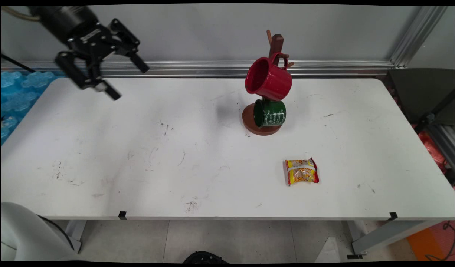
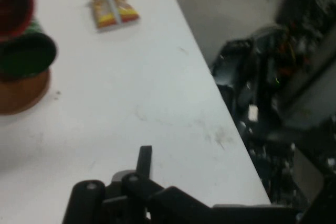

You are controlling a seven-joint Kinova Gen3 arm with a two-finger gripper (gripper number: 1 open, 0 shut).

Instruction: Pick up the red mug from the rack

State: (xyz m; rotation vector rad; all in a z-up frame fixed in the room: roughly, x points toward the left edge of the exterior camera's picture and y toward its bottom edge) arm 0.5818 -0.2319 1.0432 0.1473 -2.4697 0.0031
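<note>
Where the white table runs along its near edge, two small black clips sit on the lip, one roughly below the claw and one far off to the claw's right side of the main view. Nearest of the loose things is a small yellow and red crinkled plastic snack packet with a pale band across its middle; it lies flat on the tabletop, well apart from the claw, far to the right and toward the near side. In the hand view the same packet shows at the top, beyond a wide stretch of bare table.

Farther back stands a brown wooden mug tree on a round base, also well to the right of the claw. A dark green enamel mug with pale lettering hangs low on it, just above the base, mouth turned toward the left. A glossy red enamel mug hangs above the green one by its handle, tilted, its mouth also facing left, toward the claw's side. Both mugs show only partly at the hand view's left edge.

Farthest back and high at the upper left, the black two-finger claw hangs in the air above the table's far left corner, touching nothing. Its fingers are spread wide and point down and to the right, with nothing between them. Behind it a ribbed aluminium rail runs along the foot of the grey wall.
</note>
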